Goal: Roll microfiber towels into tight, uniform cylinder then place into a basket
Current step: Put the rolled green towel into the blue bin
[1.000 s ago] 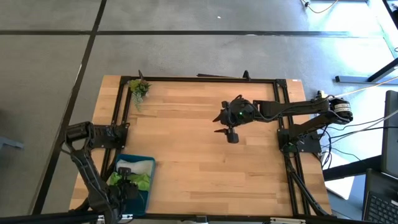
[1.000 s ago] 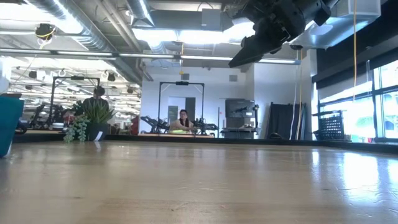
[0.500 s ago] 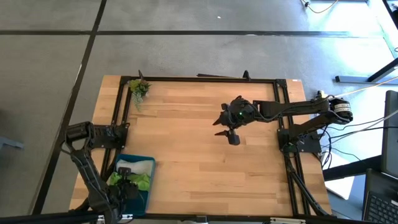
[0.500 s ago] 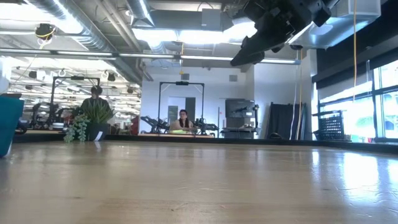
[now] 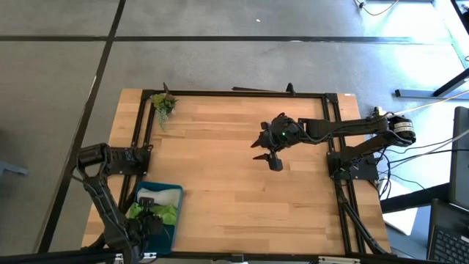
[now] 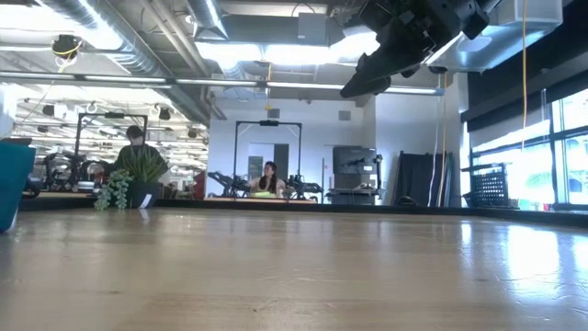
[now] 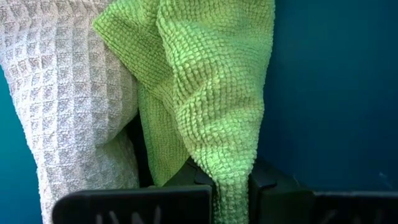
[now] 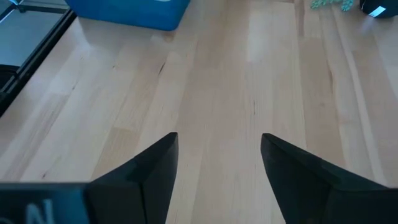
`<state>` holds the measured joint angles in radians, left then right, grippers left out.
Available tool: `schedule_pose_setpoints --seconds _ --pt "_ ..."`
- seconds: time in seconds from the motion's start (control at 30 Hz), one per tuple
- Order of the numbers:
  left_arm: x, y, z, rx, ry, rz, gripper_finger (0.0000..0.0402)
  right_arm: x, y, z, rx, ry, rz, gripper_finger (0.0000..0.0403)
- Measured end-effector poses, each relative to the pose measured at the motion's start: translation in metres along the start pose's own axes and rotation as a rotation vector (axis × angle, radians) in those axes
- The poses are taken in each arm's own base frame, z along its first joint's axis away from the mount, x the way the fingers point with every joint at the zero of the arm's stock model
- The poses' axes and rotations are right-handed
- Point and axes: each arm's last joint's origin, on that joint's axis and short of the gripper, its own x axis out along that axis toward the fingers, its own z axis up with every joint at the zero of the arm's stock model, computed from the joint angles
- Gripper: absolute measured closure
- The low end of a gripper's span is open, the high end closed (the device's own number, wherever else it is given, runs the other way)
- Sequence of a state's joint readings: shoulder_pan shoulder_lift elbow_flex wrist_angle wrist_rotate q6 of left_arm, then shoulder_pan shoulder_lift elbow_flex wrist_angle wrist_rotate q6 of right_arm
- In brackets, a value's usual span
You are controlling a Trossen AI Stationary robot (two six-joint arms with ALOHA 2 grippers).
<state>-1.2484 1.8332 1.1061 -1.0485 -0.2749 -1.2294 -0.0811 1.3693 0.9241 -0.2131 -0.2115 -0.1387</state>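
The left claw (image 7: 230,186) is seen pinched on the green towel (image 5: 167,213), beside the grey towel (image 7: 68,93), inside the basket (image 5: 173,232) at the surface's near-left corner; the right claw (image 5: 265,149), spread wide, is held mid-surface, well apart.

Open-plan robotics lab (exposed ducts (image 6: 138,55), equipment racks (image 6: 266,156))
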Motion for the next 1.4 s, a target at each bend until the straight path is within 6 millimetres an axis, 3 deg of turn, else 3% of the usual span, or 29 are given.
schedule_pose_setpoints --seconds 1.03,1.4 --pt "0.0003 -0.0009 0.0021 -0.035 -0.009 -0.013 0.0382 0.0000 0.0000 0.0000 -0.001 0.000 0.000 0.0173" --pt "0.0003 -0.0008 0.0019 -0.106 -0.002 -0.013 0.0319 0.0000 0.0000 0.0000 -0.001 0.000 0.000 0.0173"
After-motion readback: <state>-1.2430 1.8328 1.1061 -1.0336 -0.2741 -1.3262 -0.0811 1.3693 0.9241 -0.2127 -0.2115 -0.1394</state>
